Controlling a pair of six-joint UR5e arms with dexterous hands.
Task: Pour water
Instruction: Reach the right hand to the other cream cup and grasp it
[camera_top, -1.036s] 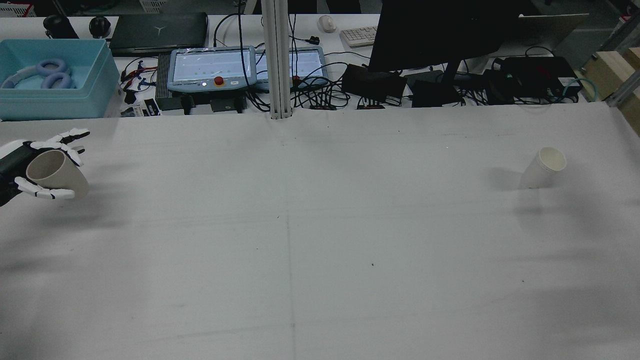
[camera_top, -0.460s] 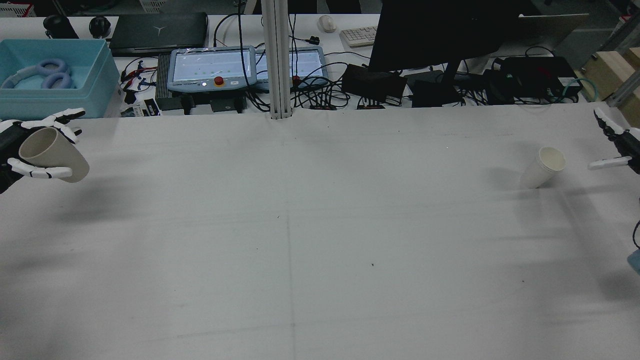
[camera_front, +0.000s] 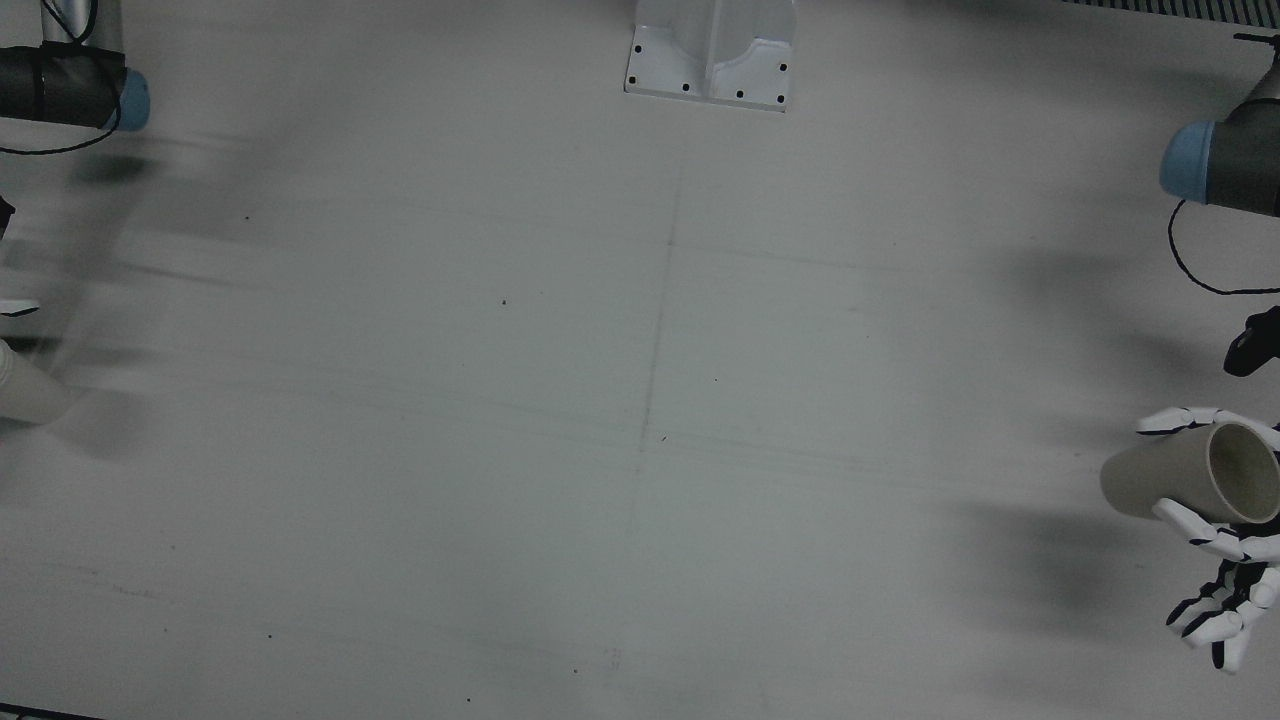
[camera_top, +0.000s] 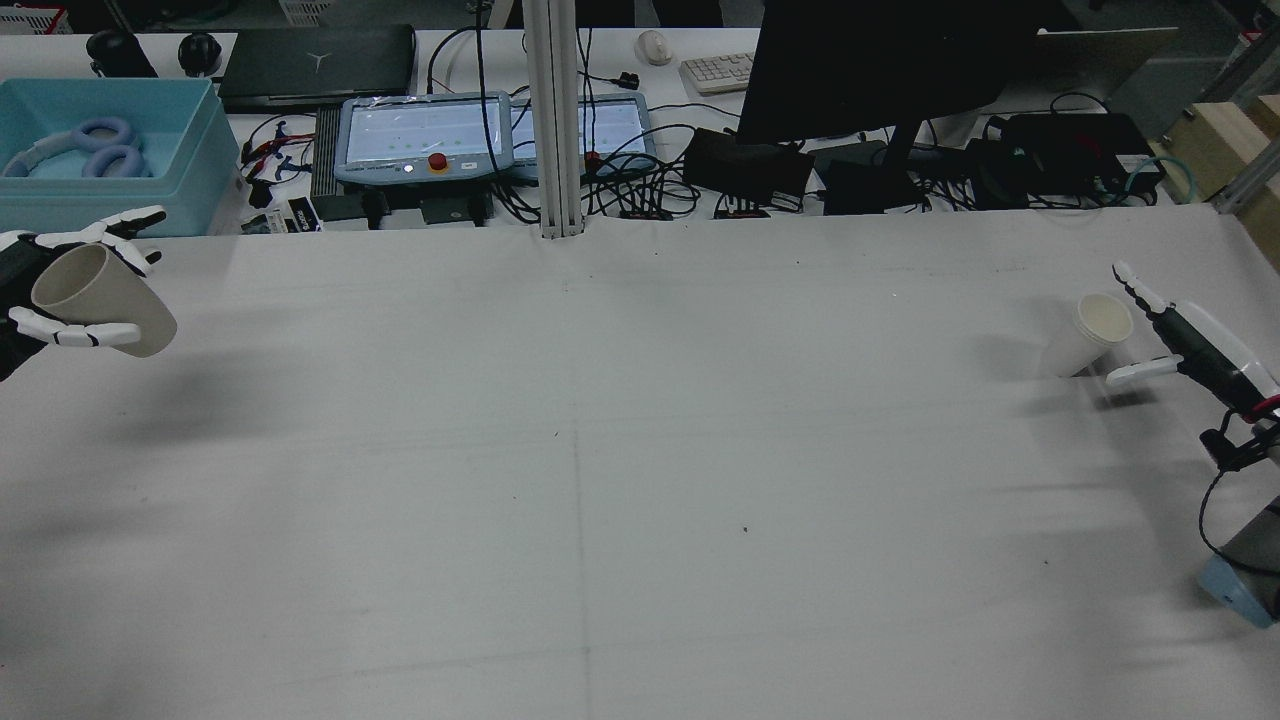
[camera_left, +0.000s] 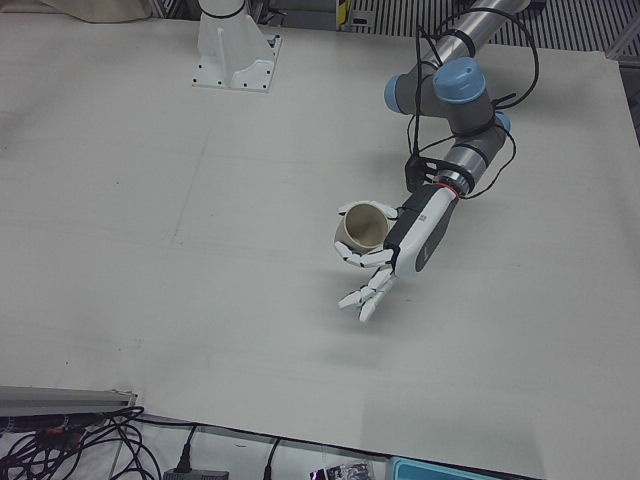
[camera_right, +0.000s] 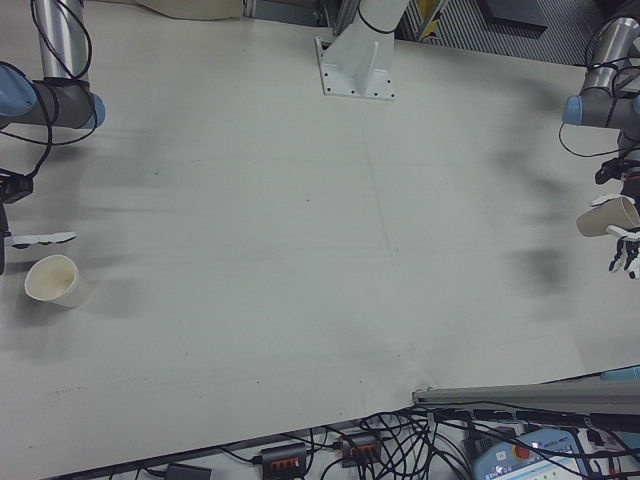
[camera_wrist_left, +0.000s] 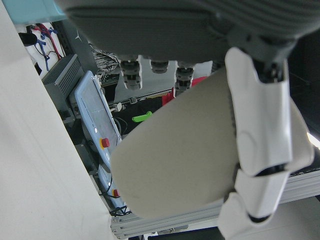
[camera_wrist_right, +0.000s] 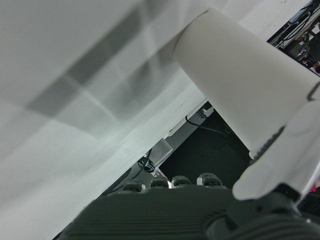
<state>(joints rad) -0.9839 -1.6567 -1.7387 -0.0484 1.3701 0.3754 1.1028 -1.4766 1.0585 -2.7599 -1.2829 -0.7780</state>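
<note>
My left hand (camera_top: 30, 295) is shut on a tan paper cup (camera_top: 100, 300), held tilted above the table's far left edge in the rear view. The same tan cup (camera_left: 365, 228) sits in my left hand (camera_left: 405, 245) in the left-front view, mouth toward the arm, and fills the left hand view (camera_wrist_left: 190, 165). A white cup (camera_top: 1090, 335) stands on the table at the right. My right hand (camera_top: 1185, 335) is open just right of it, fingers stretched out alongside. The right hand view shows the white cup (camera_wrist_right: 240, 85) close up, with one finger (camera_wrist_right: 290, 160) beside it.
The white table (camera_top: 640, 450) spreads between the two arms. Beyond its far edge are a blue bin (camera_top: 110, 160), two teach pendants (camera_top: 425, 135), a monitor (camera_top: 880, 60) and cables. A metal post (camera_top: 550, 120) stands at the back middle.
My right hand has come in from the right edge and now sits beside the white cup. My left hand has lifted the tan cup slightly up and further left.
</note>
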